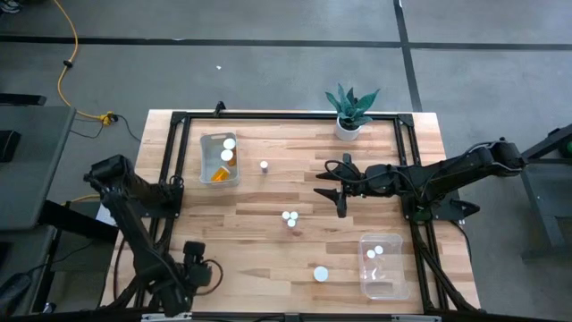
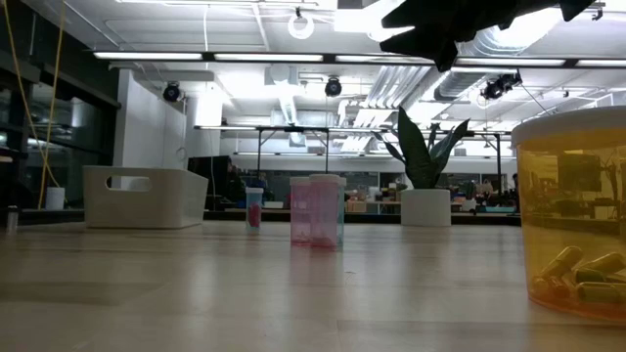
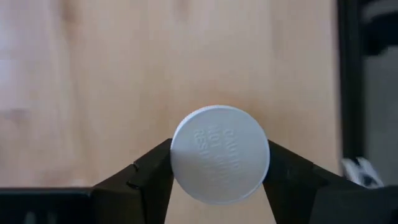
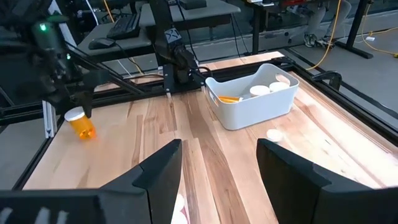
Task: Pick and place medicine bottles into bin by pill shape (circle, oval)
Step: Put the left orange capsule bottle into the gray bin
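Left claw (image 3: 219, 186): I have it clamped on 1 orange bottle (image 3: 220, 154) by the cap, above the bench's near left corner. Cap bears raised lettering; I cannot read it.
Right claw (image 4: 219, 180): fingers apart, holding nothing, hanging over mid-bench (image 1: 268, 197).
Left bin (image 1: 217, 159): 3 bottles. Right bin (image 1: 384, 266): 2 bottles.
Loose on the light wood planks: 5 bottles.
Plant (image 1: 349, 109): far edge.
Room: grey floor, yellow cable (image 1: 67, 54).
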{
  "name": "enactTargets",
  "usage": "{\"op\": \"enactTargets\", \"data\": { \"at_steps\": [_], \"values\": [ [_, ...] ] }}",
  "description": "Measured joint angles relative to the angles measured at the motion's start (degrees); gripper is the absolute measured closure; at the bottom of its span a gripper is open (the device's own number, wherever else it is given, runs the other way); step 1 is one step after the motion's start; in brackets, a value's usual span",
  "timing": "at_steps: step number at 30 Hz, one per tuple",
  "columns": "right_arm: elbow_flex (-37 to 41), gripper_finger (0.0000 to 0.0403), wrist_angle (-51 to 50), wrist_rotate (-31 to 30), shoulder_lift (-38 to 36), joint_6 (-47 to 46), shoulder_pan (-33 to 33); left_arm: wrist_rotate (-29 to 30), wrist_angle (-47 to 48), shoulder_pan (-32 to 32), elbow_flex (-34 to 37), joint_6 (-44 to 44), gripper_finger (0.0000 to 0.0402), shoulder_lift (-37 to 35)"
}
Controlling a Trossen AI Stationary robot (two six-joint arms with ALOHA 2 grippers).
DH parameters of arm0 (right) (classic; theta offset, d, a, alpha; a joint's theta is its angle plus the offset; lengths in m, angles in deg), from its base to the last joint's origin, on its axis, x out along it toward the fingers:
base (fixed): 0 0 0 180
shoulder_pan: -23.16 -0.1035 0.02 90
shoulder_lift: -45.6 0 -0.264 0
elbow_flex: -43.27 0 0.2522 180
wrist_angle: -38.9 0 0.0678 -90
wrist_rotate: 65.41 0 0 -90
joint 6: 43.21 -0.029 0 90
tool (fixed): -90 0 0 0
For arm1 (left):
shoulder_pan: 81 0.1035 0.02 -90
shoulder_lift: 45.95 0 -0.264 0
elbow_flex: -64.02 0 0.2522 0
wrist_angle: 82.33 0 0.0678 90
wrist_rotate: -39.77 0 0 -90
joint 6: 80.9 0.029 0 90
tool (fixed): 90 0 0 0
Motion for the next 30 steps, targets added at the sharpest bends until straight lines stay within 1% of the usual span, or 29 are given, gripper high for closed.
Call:
{"op": "enactTargets", "data": {
  "at_steps": [4, 7, 11, 14, 16, 19, 21, 23, 26, 28, 30],
  "values": [
    [0.00, 0.0201, -0.07, -0.01, 0.00, 0.02, -0.01, 5.78, 5.97, 5.52, 0.00, 1.76, 0.0198, -7.17],
    [0.00, 0.0201, -0.14, -0.02, 0.00, 0.02, 0.00, 10.80, 11.40, 12.21, 0.00, 4.99, 0.0199, -14.77],
    [0.00, 0.0201, -0.41, -0.02, 0.00, 0.04, -0.01, 16.28, 18.66, 25.64, -0.03, 9.49, 0.0202, -25.18],
    [0.00, 0.0201, -0.45, -0.02, 0.00, 0.05, -0.02, 18.23, 22.73, 39.56, -0.04, 13.14, 0.0202, -31.05],
    [0.00, 0.0201, -0.50, -0.02, 0.00, 0.26, 0.00, 16.62, 23.54, 49.73, 0.15, 16.75, 0.0202, -33.34],
    [0.00, 0.0201, -0.55, -0.06, 0.00, 0.28, 0.00, 11.15, 22.63, 63.99, 1.42, 25.59, 0.0202, -34.66],
    [0.00, 0.0201, -0.60, -0.96, 0.00, 0.28, -0.02, 7.53, 20.87, 71.97, 2.70, 32.35, 0.0202, -34.27],
    [0.00, 0.0201, -0.66, -1.96, 0.00, 0.22, -0.02, 2.85, 17.17, 78.68, 5.19, 37.24, 0.0202, -33.33],
    [0.00, 0.0201, -0.67, -2.62, 0.00, 0.45, -0.01, -4.15, 11.62, 86.45, 10.07, 43.12, 0.0202, -31.51],
    [0.00, 0.0201, -0.74, -2.62, 0.00, 0.46, -0.02, -6.37, 8.45, 89.86, 13.49, 45.92, 0.0202, -30.16],
    [0.00, 0.0201, -0.74, -2.62, 0.00, 0.44, -0.02, -7.79, 5.65, 91.90, 16.20, 47.38, 0.0202, -29.22]
  ]
}}
